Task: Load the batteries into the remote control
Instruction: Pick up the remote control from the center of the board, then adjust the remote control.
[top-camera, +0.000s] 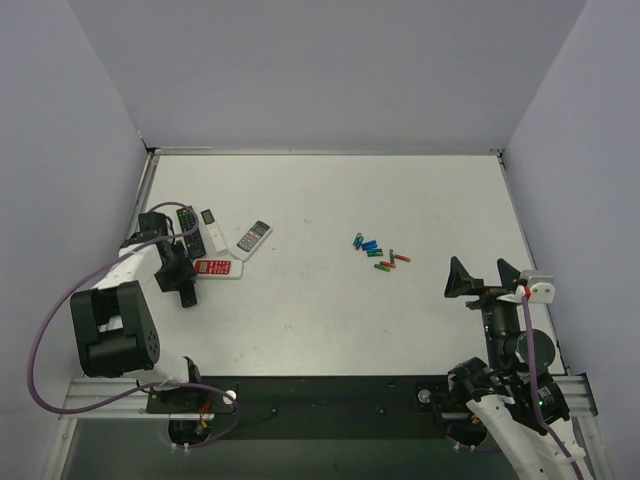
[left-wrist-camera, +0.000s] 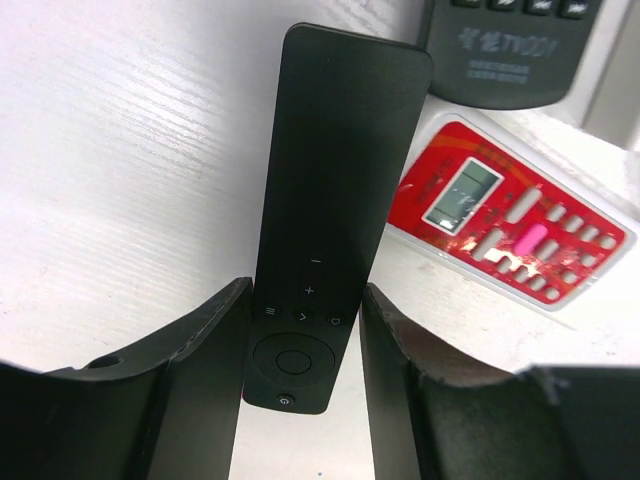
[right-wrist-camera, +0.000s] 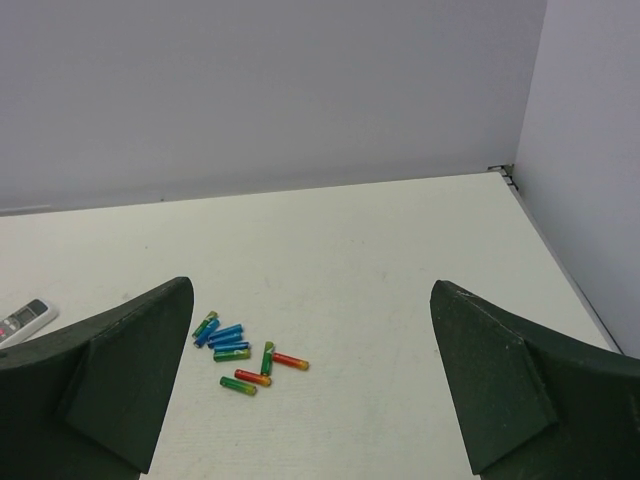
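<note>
1. In the left wrist view the remote control (left-wrist-camera: 335, 150) shows only its button face, and its back is hidden. Its near end sits between the fingers of the left hand (left-wrist-camera: 305, 290), which close on both long edges and grip it.
2. Whether the bar is lifted or resting on the surface (right-wrist-camera: 400, 300) cannot be told.
3. A red-and-white remote (left-wrist-camera: 510, 225) lies at 3 o'clock of the bar, with one corner covered by it. A black remote (left-wrist-camera: 500, 50) at 1 o'clock is cut off by the frame's top edge.
4. The right hand (right-wrist-camera: 310, 290) is spread wide and holds nothing.
5. The batteries (right-wrist-camera: 245, 355) lie in a loose cluster at 10 o'clock of the right hand in the top view, well apart from the remote control. Their markings are too small to read.
6. A grey-white remote (right-wrist-camera: 22, 318) is cut off at the left edge.
7. The surface is matte white, and plain pale walls (right-wrist-camera: 270, 90) enclose it on three sides.
</note>
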